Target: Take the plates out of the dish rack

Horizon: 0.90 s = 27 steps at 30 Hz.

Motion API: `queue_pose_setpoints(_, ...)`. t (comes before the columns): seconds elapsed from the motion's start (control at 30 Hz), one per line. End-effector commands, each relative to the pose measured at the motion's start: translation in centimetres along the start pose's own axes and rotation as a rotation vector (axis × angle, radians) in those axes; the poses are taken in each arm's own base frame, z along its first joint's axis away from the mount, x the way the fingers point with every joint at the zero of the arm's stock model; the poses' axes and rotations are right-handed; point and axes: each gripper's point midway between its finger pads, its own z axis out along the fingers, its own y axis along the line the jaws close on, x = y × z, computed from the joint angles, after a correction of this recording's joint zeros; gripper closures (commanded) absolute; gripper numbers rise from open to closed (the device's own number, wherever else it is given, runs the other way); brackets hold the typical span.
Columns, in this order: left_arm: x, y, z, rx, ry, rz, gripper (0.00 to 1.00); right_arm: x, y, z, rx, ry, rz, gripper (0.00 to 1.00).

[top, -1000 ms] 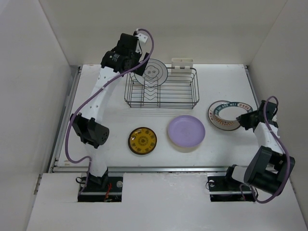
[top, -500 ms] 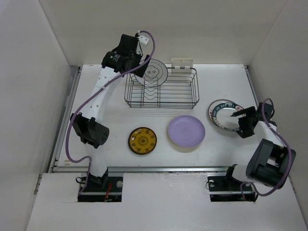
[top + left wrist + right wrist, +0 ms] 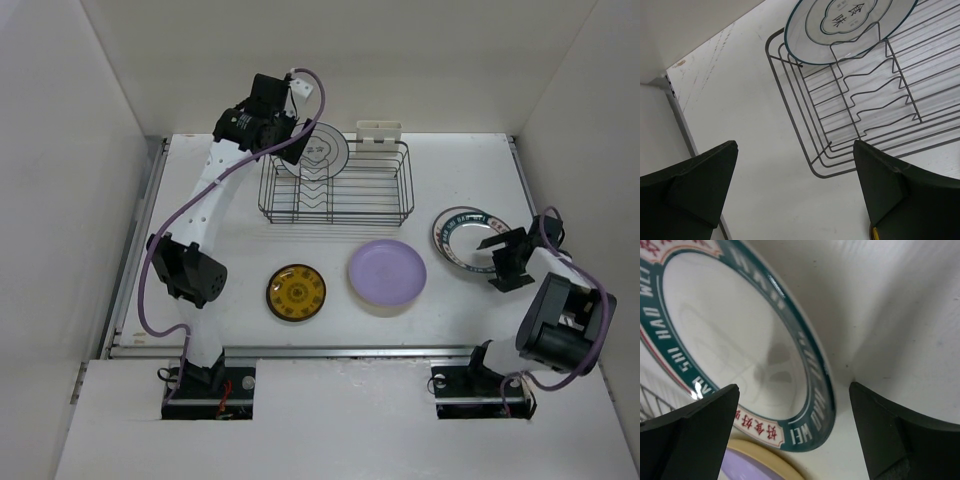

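Observation:
The dish rack (image 3: 336, 186) stands at the back of the table, and one white-grey, dark-rimmed plate (image 3: 320, 150) stands upright in its left end. My left gripper (image 3: 297, 148) hovers open over that corner; in the left wrist view the plate (image 3: 850, 25) and rack (image 3: 865, 100) lie ahead of the wide-apart fingers (image 3: 705, 185), gripper (image 3: 795, 190) empty. A teal patterned plate (image 3: 463, 240) lies partly on another patterned plate at the right. My right gripper (image 3: 492, 260) is open just beside its near edge, and the plate (image 3: 740, 340) fills the right wrist view, gripper (image 3: 795, 425) empty.
A lavender plate (image 3: 387, 272) rests on a yellow-tan plate (image 3: 772, 461) in front of the rack. A dark gold-centred plate (image 3: 296, 293) lies to its left. A white holder (image 3: 378, 131) hangs on the rack's far side. White walls enclose the table.
My right gripper has moved down, opened and let go of the teal plate, which now lies partly on the other patterned plate. The left gripper has shifted a little closer to the rack's plate.

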Motion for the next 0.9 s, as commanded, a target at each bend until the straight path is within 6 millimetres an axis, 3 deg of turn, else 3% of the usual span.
queue_pose_setpoints(0.0,-0.9,0.0,-0.8,0.022,-0.040,0.016,0.00,-1.6,1.9,0.2,-0.058,-0.028,-0.040,0.02)
queue_pose_setpoints(0.13,-0.9,-1.4,1.3,0.083,-0.033,0.040,0.00,-2.0,2.0,0.4,-0.026,-0.028,-0.092,0.02)
queue_pose_setpoints(0.2,-1.9,-1.8,1.8,0.086,-0.051,0.044,0.00,-2.5,2.1,0.0,-0.014,-0.059,-0.114,0.02)
queue_pose_setpoints(0.27,-1.3,-2.1,3.4,0.084,-0.012,0.050,0.00,-3.1,1.9,-0.2,0.000,-0.090,-0.115,0.02)
queue_pose_setpoints(0.3,-2.3,-1.9,3.3,0.078,-0.039,0.045,0.00,-3.0,1.8,0.0,0.011,-0.079,-0.113,0.02)
queue_pose_setpoints(0.63,-2.4,-1.8,3.4,0.076,-0.046,0.066,0.00,-5.2,2.2,0.1,0.175,-0.189,-0.254,0.02)
queue_pose_setpoints(0.73,-2.4,-1.6,3.4,0.067,-0.043,0.066,0.00,-4.4,1.9,1.5,0.194,-0.138,-0.292,0.02)
queue_pose_setpoints(0.87,-2.1,-1.5,3.6,0.060,-0.033,0.076,0.00,-3.1,3.1,2.7,0.182,-0.092,-0.330,0.02)
